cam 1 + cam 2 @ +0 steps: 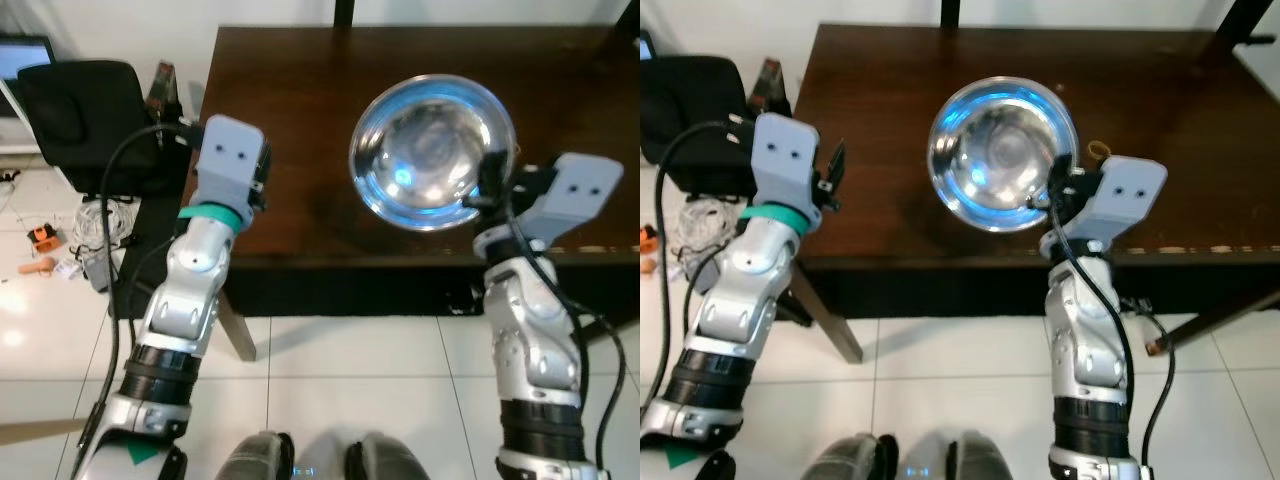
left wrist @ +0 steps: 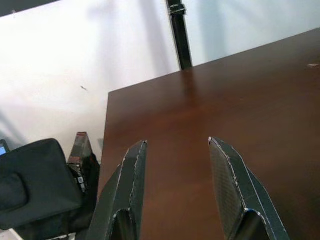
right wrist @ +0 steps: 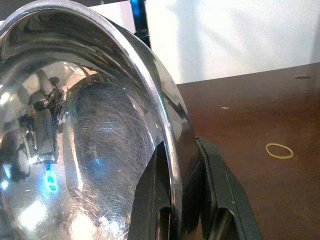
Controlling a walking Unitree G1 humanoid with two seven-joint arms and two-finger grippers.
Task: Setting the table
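From the head views, a round shiny steel bowl (image 1: 432,150) is held over the dark wooden bench (image 1: 300,110) by the right gripper (image 1: 492,190). In the left wrist view, the left gripper (image 2: 177,145) is spread, empty. In the right wrist view, the rim is pinched between the fingers (image 3: 220,200); it should be lowered level before release.

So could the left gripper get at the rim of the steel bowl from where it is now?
Probably yes. The left gripper is open over bare table, and nothing lies between it and the steel bowl, which the right gripper holds by its rim.

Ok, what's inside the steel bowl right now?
Nothing shows inside the steel bowl, just scratches and reflections. The right tool pinches its rim. The dark wooden table directly beneath it is hidden.
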